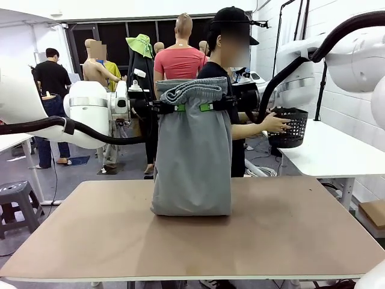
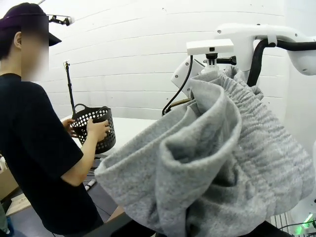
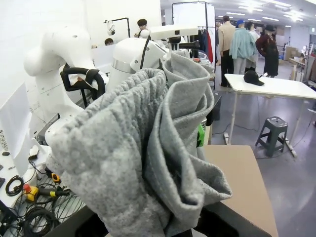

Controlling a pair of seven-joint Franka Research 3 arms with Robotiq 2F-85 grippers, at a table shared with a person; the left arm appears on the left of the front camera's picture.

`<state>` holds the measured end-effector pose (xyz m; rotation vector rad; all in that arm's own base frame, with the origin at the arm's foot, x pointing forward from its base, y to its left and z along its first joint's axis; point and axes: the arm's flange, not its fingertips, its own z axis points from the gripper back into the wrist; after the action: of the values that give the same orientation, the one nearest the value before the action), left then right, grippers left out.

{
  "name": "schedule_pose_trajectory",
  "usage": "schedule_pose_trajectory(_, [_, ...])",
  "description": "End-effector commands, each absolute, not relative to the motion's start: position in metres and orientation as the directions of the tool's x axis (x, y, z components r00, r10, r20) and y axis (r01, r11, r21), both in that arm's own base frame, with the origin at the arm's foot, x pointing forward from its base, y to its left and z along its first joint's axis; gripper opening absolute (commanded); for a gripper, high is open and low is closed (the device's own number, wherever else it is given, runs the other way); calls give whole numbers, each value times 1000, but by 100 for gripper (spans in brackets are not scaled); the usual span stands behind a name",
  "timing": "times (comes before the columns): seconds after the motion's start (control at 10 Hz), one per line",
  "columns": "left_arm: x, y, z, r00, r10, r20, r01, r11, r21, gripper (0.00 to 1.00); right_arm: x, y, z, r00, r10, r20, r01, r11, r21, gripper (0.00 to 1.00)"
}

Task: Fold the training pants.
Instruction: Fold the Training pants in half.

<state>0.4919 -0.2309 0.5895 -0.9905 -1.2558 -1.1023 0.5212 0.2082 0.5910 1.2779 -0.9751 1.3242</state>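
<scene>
The light grey training pants (image 1: 192,156) hang doubled over in the middle of the front view. Their gathered waistband is bunched on top and the lower fold rests on the brown table (image 1: 289,229). My left gripper (image 1: 175,108) is shut on the upper left edge of the pants. My right gripper (image 1: 209,106) is shut on the upper right edge, close beside it. In the left wrist view the grey fabric (image 2: 207,163) covers that gripper's own fingers. In the right wrist view the bunched fabric (image 3: 143,158) likewise hides the fingers.
A person stands behind the pants at the far side, both hands holding a black mesh basket (image 1: 290,127) at the edge of a white side table (image 1: 337,153) to the right. A grey stool (image 1: 18,198) stands left of the table.
</scene>
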Motion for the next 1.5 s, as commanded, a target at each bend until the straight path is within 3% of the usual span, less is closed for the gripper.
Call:
schedule_pose_trajectory(0.0, [492, -233, 584, -9, -85, 996, 979, 203, 26, 0, 518, 208, 586, 74, 129, 989, -982, -162, 95, 0])
schedule_pose_trajectory(0.4, [492, -232, 584, 1, -82, 997, 979, 204, 16, 0, 521, 207, 587, 78, 128, 989, -982, -160, 98, 0])
schedule_pose_trajectory(1.0, [602, -236, 632, -89, -158, 983, 929, 344, 139, 0, 637, 218, 621, 57, 210, 976, -992, -102, 80, 0])
schedule_pose_trajectory(1.2, [615, -228, 624, -108, -148, 983, 921, 358, 155, 0, 648, 221, 617, 19, 195, 981, -994, -99, 39, 0])
schedule_pose_trajectory(1.4, [616, -218, 590, -61, -113, 992, 929, 357, 97, 0, 640, 219, 586, 60, 218, 974, -987, -131, 90, 0])
